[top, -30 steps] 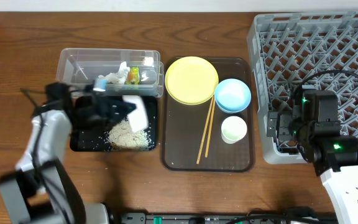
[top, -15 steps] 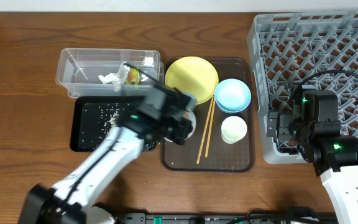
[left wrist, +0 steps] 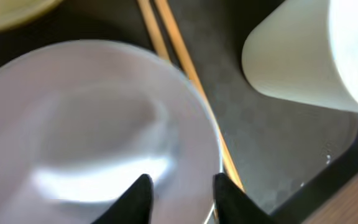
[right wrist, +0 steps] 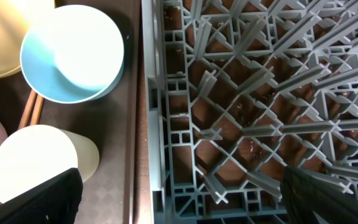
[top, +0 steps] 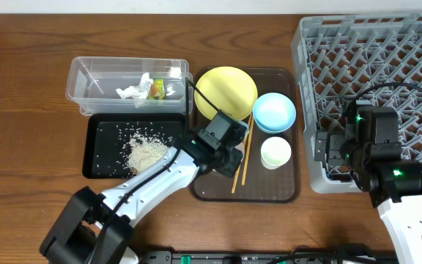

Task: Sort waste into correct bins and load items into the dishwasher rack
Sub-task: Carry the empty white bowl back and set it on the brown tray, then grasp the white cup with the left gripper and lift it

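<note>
My left gripper (top: 224, 152) is over the left half of the brown tray and is opening around the rim of the white bowl (left wrist: 92, 124), which fills the left wrist view. The chopsticks (top: 242, 158) lie just right of it, next to the pale cup (top: 275, 152). The yellow plate (top: 226, 92) and light blue bowl (top: 274, 111) sit at the tray's far end. Rice (top: 145, 152) lies in the black tray (top: 97, 158). The tissue (top: 130, 92) and wrapper (top: 156, 89) lie in the clear tub (top: 94, 77). My right gripper (right wrist: 185, 199) is open over the left edge of the grey rack (top: 387, 59).
The brown tray (top: 269, 187) sits between the black tray and the rack. In the right wrist view the blue bowl (right wrist: 73, 53) and cup (right wrist: 36, 162) are left of the rack's wall (right wrist: 160, 124). Bare wooden table lies at the left.
My left arm swung right with the white bowl, from above the black tray to over the brown tray. A heap of rice now lies in the black tray. The right arm has not moved.
</note>
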### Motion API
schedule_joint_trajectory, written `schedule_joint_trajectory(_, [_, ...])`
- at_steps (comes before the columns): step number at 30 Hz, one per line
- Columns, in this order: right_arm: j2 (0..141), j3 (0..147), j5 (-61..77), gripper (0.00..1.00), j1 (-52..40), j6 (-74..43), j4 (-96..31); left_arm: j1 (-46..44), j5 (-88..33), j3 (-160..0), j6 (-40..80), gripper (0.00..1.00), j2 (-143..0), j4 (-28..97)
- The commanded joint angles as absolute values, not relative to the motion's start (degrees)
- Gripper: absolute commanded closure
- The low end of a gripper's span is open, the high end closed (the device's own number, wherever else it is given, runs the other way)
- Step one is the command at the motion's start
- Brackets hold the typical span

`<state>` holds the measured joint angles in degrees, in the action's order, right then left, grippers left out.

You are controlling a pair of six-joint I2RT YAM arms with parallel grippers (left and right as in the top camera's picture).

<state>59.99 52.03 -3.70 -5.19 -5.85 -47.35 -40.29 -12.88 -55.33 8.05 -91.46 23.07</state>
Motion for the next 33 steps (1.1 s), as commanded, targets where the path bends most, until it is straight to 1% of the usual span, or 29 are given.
schedule_joint_trajectory(1, [59.9, 53.2, -4.3, 0.01, -4.4, -5.5, -47.4, -40.3, -11.7, -60.7, 8.3, 0.58, -87.7, 23.2])
schedule_joint_trajectory(3, [59.9, 53.2, -4.3, 0.01, -4.4, -5.5, -47.4, -40.4, -12.8, -61.8, 8.3, 0.56, -86.6, 22.0])
schedule_joint_trajectory(5, [59.9, 53.2, -4.3, 0.01, -4.4, -5.5, -47.4, -40.7, -14.1, -61.8, 10.8, 0.51, -86.3, 19.4])
schedule_joint_trajectory(12, [59.9, 53.2, -4.3, 0.01, -4.4, -5.5, -47.4, -42.6, -14.1, -61.7, 18.9, 0.51, -91.1, 15.6])
schedule_joint_trajectory(19, [59.9, 53.2, -4.3, 0.01, -4.4, -5.5, -47.4, -45.8, -14.1, -61.7, 20.3, 0.53, -99.5, 12.5])
schedule_joint_trajectory(23, [59.9, 53.2, -4.3, 0.01, -4.4, -5.5, -47.5, -46.5, -14.1, -61.7, 20.3, 0.81, -102.0, 13.0])
schedule_joint_trajectory(24, [59.9, 53.2, -4.3, 0.01, -4.4, -5.5, -47.6, -46.3, -14.0, -61.7, 20.3, 0.81, -102.0, 13.1])
schedule_joint_trajectory(25, [59.9, 53.2, -4.3, 0.01, -4.4, -5.5, -47.6, -46.1, -14.1, -61.8, 20.3, 0.87, -101.5, 13.1])
schedule_joint_trajectory(29, [59.9, 53.2, -4.0, 0.01, -4.4, -5.5, -47.1, -43.9, -14.5, -61.8, 20.6, 0.93, -97.3, 13.8])
schedule_joint_trajectory(33, [59.9, 53.2, -3.4, 0.01, -4.4, -7.9, -43.9, -40.0, -14.7, -61.8, 25.3, 0.94, -90.1, 15.4])
